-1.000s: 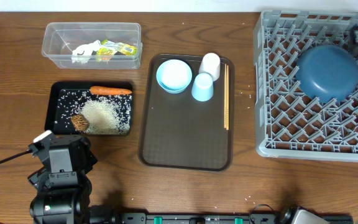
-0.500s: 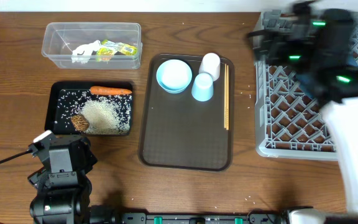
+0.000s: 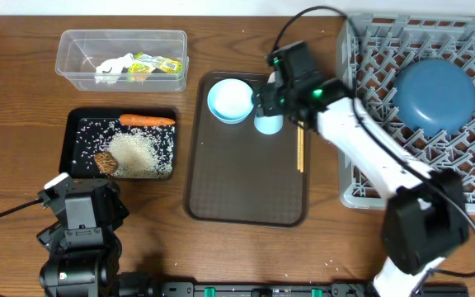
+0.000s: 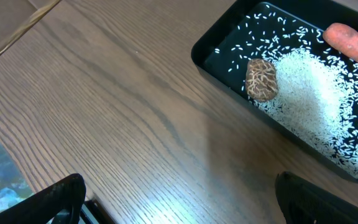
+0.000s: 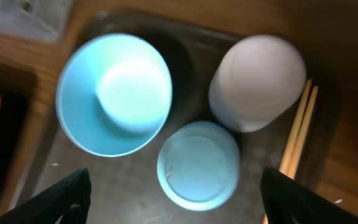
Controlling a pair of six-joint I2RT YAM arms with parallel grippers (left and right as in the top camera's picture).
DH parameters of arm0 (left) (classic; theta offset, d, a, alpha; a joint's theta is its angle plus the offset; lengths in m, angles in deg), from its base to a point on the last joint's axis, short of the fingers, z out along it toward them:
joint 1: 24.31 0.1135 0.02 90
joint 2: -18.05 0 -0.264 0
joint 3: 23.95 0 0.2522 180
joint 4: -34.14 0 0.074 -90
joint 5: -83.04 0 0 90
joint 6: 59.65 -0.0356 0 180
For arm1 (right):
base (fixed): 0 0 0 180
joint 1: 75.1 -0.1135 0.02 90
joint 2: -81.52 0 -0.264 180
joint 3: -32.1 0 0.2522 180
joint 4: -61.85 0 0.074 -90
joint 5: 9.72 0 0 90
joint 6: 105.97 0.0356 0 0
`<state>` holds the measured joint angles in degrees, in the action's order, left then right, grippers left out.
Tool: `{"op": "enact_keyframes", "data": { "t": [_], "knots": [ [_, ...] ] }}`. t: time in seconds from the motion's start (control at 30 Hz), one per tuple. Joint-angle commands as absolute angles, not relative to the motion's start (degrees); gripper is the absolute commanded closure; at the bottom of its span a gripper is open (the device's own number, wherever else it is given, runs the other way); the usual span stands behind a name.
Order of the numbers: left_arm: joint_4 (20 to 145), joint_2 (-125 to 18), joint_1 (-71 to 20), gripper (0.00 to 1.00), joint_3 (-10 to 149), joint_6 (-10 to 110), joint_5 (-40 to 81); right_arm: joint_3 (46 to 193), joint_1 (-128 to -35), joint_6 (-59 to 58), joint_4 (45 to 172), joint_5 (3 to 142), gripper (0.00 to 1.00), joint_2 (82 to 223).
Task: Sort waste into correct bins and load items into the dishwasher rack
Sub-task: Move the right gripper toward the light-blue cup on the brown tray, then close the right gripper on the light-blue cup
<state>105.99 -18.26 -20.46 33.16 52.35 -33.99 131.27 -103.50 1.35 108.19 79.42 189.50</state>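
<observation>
The dish (image 3: pixel 434 91) lay in the rack (image 3: pixel 369 165), so cups were the step in hand. Your right gripper (image 5: pixel 185 199) hung spread wide and empty above the blue cup (image 5: pixel 197 165) on the brown tray (image 3: pixel 246 181). Next, I'd judge, you needed to descend and close on it. Your left gripper (image 4: pixel 188 205) sat wide open, holding nothing.

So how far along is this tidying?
Done: large dark blue dish sits in grey lattice rack; crumpled paper, wrappers in clear tub; orange carrot, rice in black tray. In hand: open right gripper hovers over light blue cup. Left: that cup, light blue bowl, white cup, wooden chopsticks.
</observation>
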Motion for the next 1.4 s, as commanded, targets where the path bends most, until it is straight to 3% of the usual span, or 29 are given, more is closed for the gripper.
{"op": "enact_keyframes", "data": {
  "t": [0.0,0.37,1.1,1.37],
  "knots": [
    [106.1,-18.28,-20.52,0.02,32.84,51.59,-34.86,131.25,-104.93,3.4,108.63,85.93,0.18,191.07],
    [106.1,-18.28,-20.52,0.02,32.84,51.59,-34.88,130.0,-105.17,6.16,110.68,86.52,0.18,191.36],
    [106.1,-18.28,-20.52,0.02,32.84,51.59,-34.86,122.83,-105.28,6.01,97.18,86.11,0.19,195.1],
    [106.1,-18.28,-20.52,0.02,32.84,51.59,-34.86,122.83,-105.41,5.79,95.69,86.31,0.28,195.75]
  ]
}}
